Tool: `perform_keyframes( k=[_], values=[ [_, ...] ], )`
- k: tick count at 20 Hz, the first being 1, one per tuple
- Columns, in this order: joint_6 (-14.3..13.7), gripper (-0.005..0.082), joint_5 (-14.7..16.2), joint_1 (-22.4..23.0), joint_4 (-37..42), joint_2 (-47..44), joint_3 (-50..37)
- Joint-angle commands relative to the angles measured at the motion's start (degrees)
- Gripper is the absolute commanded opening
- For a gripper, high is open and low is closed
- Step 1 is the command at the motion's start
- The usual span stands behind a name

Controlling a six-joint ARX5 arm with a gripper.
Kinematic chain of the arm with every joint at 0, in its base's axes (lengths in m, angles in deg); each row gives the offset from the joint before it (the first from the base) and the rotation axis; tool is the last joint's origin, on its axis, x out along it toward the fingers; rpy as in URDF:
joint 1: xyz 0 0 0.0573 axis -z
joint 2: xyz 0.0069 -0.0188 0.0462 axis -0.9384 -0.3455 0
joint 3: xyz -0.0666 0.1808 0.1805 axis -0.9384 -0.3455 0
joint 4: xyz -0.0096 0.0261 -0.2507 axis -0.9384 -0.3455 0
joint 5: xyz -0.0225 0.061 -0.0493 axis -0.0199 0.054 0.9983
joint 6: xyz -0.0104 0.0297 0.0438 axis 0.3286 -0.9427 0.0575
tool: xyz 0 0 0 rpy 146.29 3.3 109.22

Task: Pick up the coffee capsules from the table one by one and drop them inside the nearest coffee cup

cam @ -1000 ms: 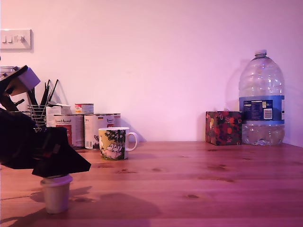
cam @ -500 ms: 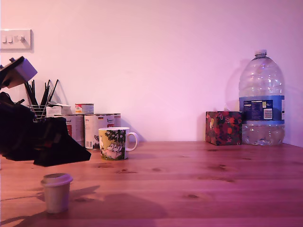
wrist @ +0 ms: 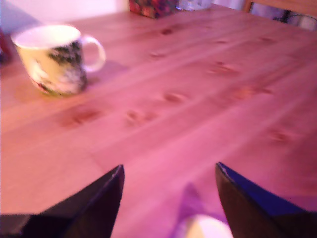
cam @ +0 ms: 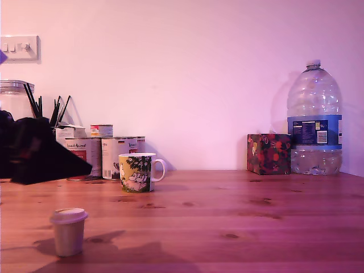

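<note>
The gripper (wrist: 168, 198) hangs above the table (cam: 239, 222) with its two dark fingers (wrist: 94, 206) spread wide apart and nothing between them. The capsule (cam: 68, 230) stands upright on the wood at the exterior view's left, near the front edge, below the gripper and not touching it. In the wrist view only a pale sliver of its top (wrist: 205, 228) peeks in between the fingers at the frame's edge. The cup (cam: 139, 172) sits farther back, upright, mouth open, handle toward the exterior view's right, well apart from the capsule.

Now, the risks. That capsule is tall, light and narrower at its base, so a descent that lands off-centre would likely clip the rim with one finger and tip it over or skate it across the planks. Close too high and the fingers may catch only the lid's lip, and the pod could slip out on the way over. And the tins (cam: 114, 156) stand just behind the cup, so an overshoot on the carry could knock them or drop the pod outside the cup's mouth.
</note>
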Motion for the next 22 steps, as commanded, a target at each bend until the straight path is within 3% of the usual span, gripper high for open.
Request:
perform_keyframes(
  k=[1,11,22],
  values=[
    [2.1,0.0520,0.2,1.0,-1.0,2.3,-1.7],
    [1.8,0.0520,-1.8,2.7,-25.9,19.3,-1.9],
    [1.8,0.0520,-2.7,2.7,-31.1,21.2,-1.9]
  ],
)
